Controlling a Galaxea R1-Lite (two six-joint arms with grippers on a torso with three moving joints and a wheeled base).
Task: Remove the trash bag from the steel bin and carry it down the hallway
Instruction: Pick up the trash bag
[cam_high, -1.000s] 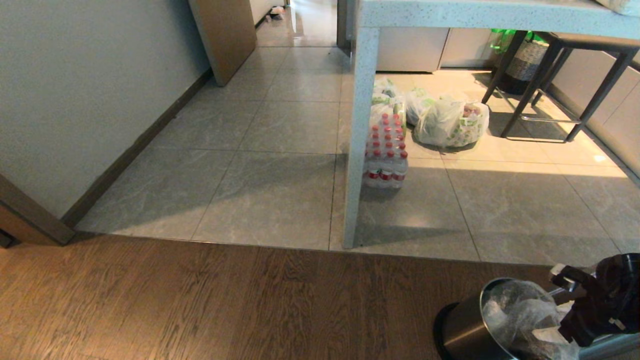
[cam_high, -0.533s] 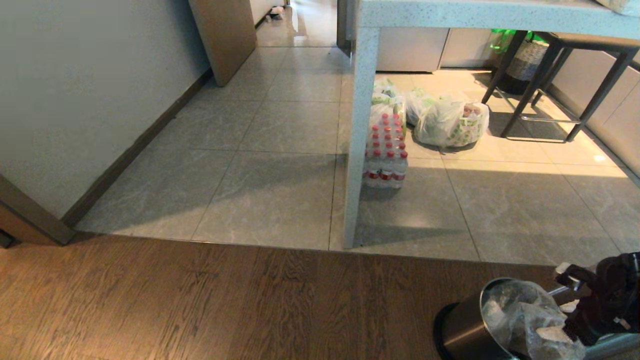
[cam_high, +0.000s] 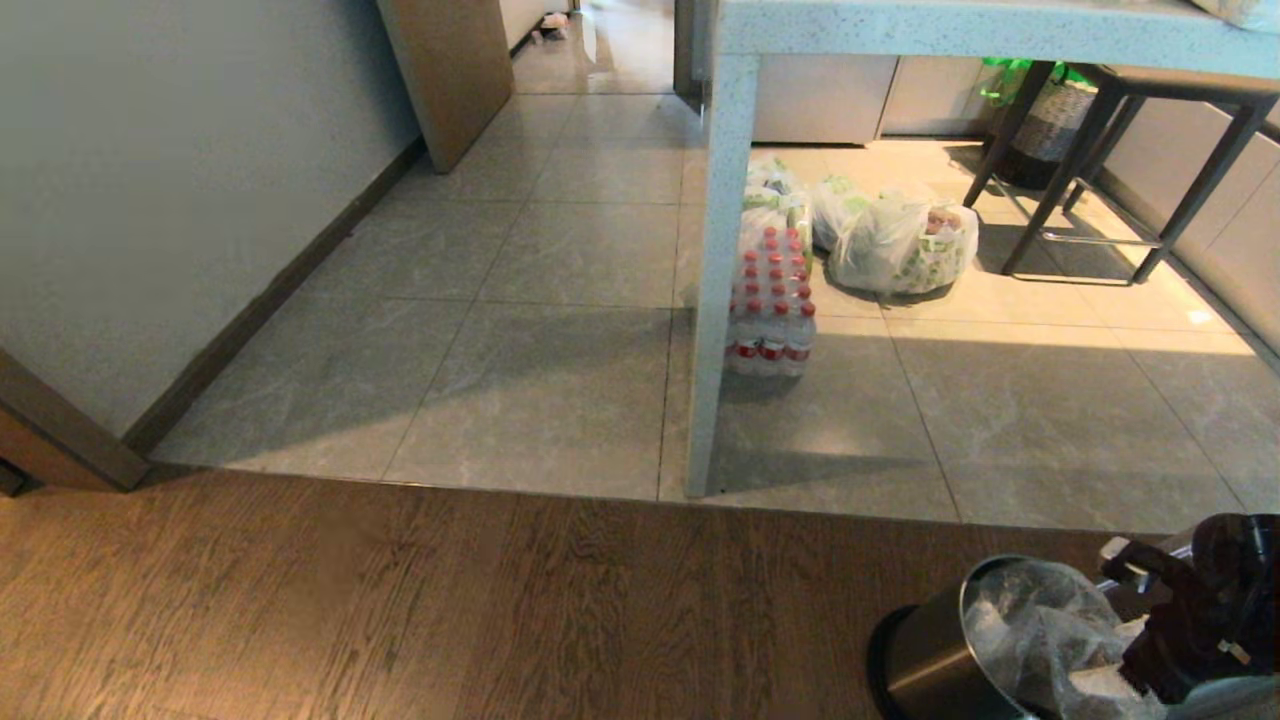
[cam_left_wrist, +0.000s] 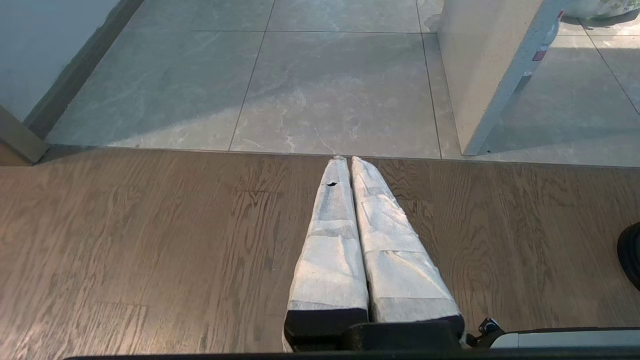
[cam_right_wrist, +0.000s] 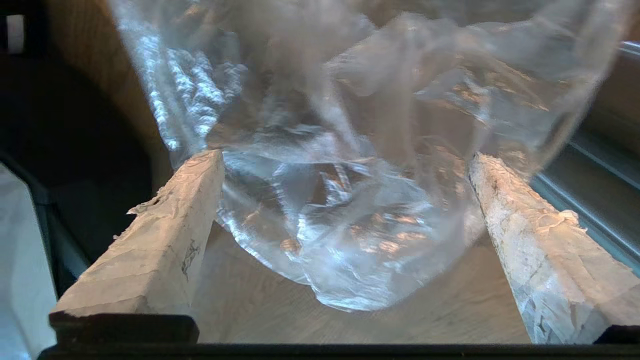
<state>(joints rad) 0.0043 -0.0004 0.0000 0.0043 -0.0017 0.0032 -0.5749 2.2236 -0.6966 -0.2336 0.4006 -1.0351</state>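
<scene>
Right end effector (cam_right_wrist: 345, 200): fingers spread wide, straddling the trash bag (cam_right_wrist: 350, 165), nothing clamped. Bag sits in the steel bin (cam_high: 930, 660), directly beneath the fingers. Risk: closing on a single thin fold may tear the film or slip; snagging the rim could tip the bin. Left end effector (cam_left_wrist: 346, 165): closed, empty, parked over wood floor (cam_left_wrist: 150, 250).

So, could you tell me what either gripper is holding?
Nothing: the right gripper is open around the trash bag; the left gripper is shut, empty.
</scene>
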